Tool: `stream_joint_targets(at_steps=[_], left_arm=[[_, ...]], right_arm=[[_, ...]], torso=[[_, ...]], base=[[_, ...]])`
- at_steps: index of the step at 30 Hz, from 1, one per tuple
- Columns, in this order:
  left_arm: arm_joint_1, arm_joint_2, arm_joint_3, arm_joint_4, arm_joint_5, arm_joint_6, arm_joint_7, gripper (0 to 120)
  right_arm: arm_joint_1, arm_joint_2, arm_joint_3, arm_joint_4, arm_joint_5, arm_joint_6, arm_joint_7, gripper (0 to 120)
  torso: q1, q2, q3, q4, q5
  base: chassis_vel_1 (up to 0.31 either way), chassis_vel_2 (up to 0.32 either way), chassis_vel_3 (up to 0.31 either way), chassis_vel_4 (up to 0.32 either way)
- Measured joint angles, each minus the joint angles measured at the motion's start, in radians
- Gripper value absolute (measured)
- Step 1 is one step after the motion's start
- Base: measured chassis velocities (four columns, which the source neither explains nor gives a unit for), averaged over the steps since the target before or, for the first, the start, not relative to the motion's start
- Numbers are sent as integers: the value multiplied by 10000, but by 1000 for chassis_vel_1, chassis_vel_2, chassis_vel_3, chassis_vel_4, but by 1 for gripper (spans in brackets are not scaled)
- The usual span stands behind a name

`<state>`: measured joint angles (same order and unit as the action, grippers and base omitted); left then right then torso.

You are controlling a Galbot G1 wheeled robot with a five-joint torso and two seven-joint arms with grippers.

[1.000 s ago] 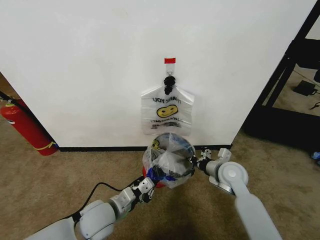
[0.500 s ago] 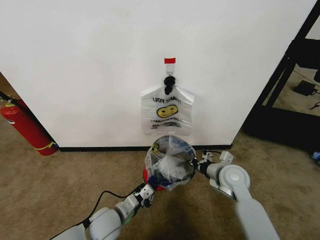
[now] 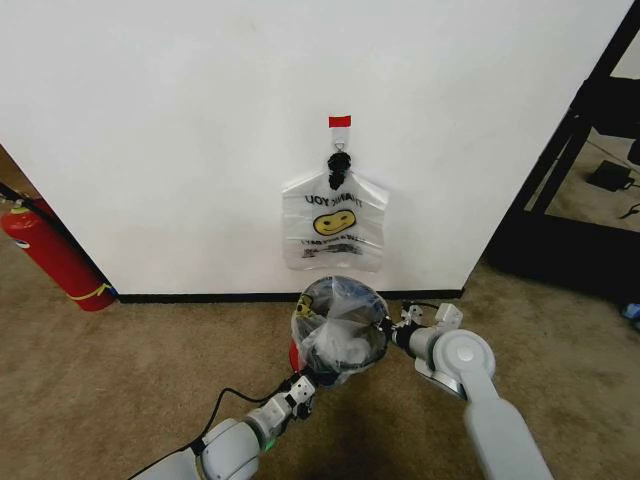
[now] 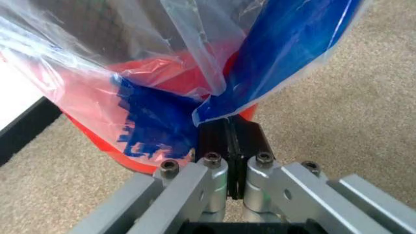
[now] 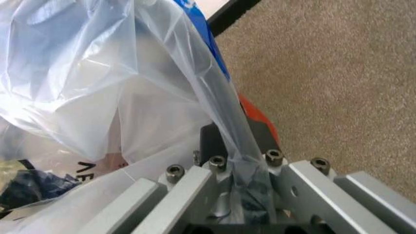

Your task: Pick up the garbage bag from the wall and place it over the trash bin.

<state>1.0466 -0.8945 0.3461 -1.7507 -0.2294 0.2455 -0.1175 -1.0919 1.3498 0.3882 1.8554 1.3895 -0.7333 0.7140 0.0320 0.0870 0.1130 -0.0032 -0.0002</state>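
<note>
Garbage bag (image 3: 338, 322) is draped over the trash bin (image 3: 300, 356) on the carpet (image 3: 100, 370), below the bunch of bags (image 3: 334, 222) on the wall. Its blue-printed edge is clamped at seven o'clock by the left gripper (image 4: 229, 127), its rim at three o'clock by the right gripper (image 5: 242, 157). Judged nearly done: seating and release remain. Crumpled plastic is seen inside.

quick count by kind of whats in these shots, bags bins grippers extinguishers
garbage bag on the bin: 1
bunch of bags on the wall: 1
trash bin: 1
grippers, left gripper and right gripper, both clamped on the bag: 2
fire extinguisher: 1
total: 6
</note>
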Motion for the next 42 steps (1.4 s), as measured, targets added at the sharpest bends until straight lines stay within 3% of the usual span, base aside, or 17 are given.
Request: stream_joint_targets(at_steps=[5,9,19,22,23,26,27,29,30,31,33,35,37,38,42], left_arm=[[379,506,-216,-986,10,176,-100,15],[1305,1367,-946,-2155,299,325,18,31],[2849,2376,-2272,-3482,413,167,116,66],[2992,2578,-2989,-4484,-1052,445,-481,79],[2992,2578,-2989,-4484,-1052,445,-481,79],[1901,2688,-3090,-5429,-3907,1504,-1497,87],[1673,2688,-3075,-5524,-4307,1680,-1627,87],[-422,2616,-2393,-5826,-6829,2732,-2477,75],[-1173,2572,-2016,-5830,-7470,3020,-2722,72],[-1173,2572,-2016,-5830,-7470,3020,-2722,72],[-2582,2455,-1094,-5746,-8578,3450,-3155,65],[-5837,1711,1013,-5044,-11322,4313,-4413,47],[-6694,1392,1510,-4678,-12002,4476,-4759,43],[-7732,954,2156,-4037,-12587,4578,-5069,36],[-8689,346,2959,-3152,-13073,4724,-5416,26]], right_arm=[[79,-61,-107,-218,-325,-1,-246,0],[262,-138,-87,-796,-681,1,-453,0],[516,-155,-87,-1189,-1250,7,-849,0],[420,-233,-199,-1075,-1836,13,-1209,0],[420,-233,-199,-1075,-1836,13,-1209,0],[350,-206,-306,-980,-2266,19,-1386,0],[339,-199,-325,-968,-2344,20,-1415,0],[254,-177,-439,-820,-2796,22,-1585,0],[225,-176,-473,-767,-2975,23,-1655,0],[225,-176,-473,-767,-2975,23,-1655,0],[174,-168,-531,-653,-3281,28,-1746,0],[116,-99,-627,-467,-3624,32,-1809,0],[113,-82,-653,-455,-3718,34,-1838,0],[101,-72,-674,-450,-3809,34,-1864,0],[85,-66,-699,-448,-3899,35,-1912,0]], torso=[[0,0,0,0,1],[0,0,0,3,2],[-1,0,-1,4,-1],[-1,0,-1,3,0],[-1,0,-1,3,0],[-1,0,-1,1,1],[-1,0,-1,1,1],[-1,0,0,2,0],[-1,0,0,-1,-1],[-1,0,0,-1,-1],[-1,0,0,-4,3],[0,0,0,-2,6],[0,0,1,1,3],[0,0,1,-1,6],[0,0,1,-1,3]], base=[[0,0,0,0],[0,0,0,0],[0,0,0,0],[0,0,0,0],[0,0,0,0],[0,0,0,0],[0,0,0,0],[0,0,0,0],[0,0,0,0],[0,0,0,0],[0,0,0,0],[0,0,0,0],[0,0,0,0],[0,0,0,0],[0,0,0,0]])
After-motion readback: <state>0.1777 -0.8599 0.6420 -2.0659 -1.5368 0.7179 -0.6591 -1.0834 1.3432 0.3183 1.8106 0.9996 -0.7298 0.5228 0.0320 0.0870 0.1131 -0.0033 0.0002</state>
